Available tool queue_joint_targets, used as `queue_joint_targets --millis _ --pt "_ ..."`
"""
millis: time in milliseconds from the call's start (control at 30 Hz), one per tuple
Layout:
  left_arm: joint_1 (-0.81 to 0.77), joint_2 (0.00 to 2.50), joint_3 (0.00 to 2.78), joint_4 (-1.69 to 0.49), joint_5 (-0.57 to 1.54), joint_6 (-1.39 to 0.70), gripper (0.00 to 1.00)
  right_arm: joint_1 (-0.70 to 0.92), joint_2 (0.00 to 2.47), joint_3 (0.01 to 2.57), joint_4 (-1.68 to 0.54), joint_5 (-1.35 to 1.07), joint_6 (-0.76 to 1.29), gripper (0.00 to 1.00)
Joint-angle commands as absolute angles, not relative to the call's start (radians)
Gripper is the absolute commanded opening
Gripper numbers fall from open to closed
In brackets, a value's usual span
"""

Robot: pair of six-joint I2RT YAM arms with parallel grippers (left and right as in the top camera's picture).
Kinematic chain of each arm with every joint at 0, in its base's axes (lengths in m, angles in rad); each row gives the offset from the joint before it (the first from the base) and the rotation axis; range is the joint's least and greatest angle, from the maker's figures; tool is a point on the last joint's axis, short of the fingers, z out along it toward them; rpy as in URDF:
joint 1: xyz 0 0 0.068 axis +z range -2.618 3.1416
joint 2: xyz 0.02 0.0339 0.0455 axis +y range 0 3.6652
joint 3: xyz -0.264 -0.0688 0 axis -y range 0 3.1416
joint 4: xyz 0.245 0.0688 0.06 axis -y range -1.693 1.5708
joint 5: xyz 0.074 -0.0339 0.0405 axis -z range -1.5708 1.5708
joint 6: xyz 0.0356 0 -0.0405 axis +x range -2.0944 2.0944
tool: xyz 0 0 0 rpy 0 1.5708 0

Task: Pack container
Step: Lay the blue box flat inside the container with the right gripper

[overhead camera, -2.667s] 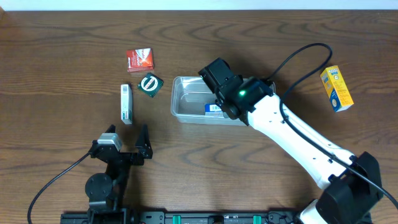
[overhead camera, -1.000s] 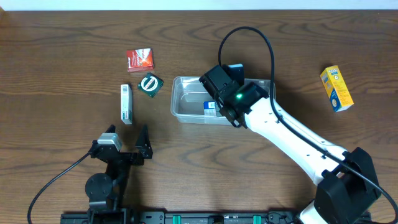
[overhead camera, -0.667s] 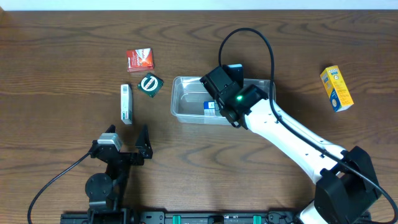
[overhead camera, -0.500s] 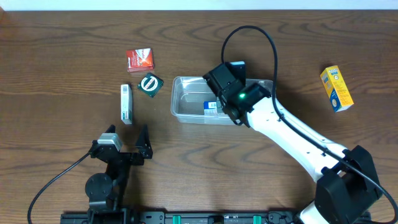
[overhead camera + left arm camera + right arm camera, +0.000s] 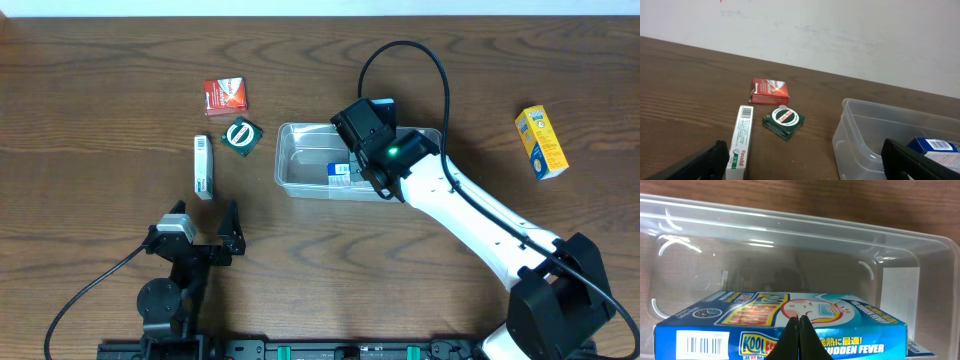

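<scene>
1. The table (image 5: 100, 80) is dark wood grain; everything stands on it.
2. The right arm (image 5: 470, 215), white with a black wrist, reaches over the container's near rim. Its wrist hangs above the container's middle.
3. The left arm (image 5: 165, 290) sits well to the near left of the container and touches nothing.
4. The container (image 5: 305, 160), a clear shallow tub, lies flat at the table's middle. Its long sides run left to right.
5. The left gripper (image 5: 205, 212) points toward the boxes left of the container. Its jaws are spread wide and empty.
6. The right gripper (image 5: 800, 325) is inside the container, above the blue box, with its fingertips pressed together and nothing between them. I cannot tell whether they touch the box.
7. The blue box (image 5: 730, 325) stands on its long narrow side in the container, against its near wall.
8. The yellow box (image 5: 541, 143) lies well right of the container.
9. The white box (image 5: 203, 166), long and thin, lies left of the container.
10. The red box (image 5: 225, 95) lies to the far left of the container.
11. The green box (image 5: 241, 134), the nearest of the three, lies just beside the container's far left corner.
</scene>
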State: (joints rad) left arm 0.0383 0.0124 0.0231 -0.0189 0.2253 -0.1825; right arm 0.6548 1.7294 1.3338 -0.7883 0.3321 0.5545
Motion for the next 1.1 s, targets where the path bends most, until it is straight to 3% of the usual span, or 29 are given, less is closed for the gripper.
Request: queue_joint_targets --millis 0,1067 --pt "0.043 0.011 0.004 -0.051 0.232 -0.173 0.98 0.648 1.74 1.325 -0.797 0.321 0.541 0.01" --pt "0.043 0.011 0.004 -0.051 0.232 -0.173 0.98 0.646 1.728 1.287 -0.746 0.231 0.51 0.01"
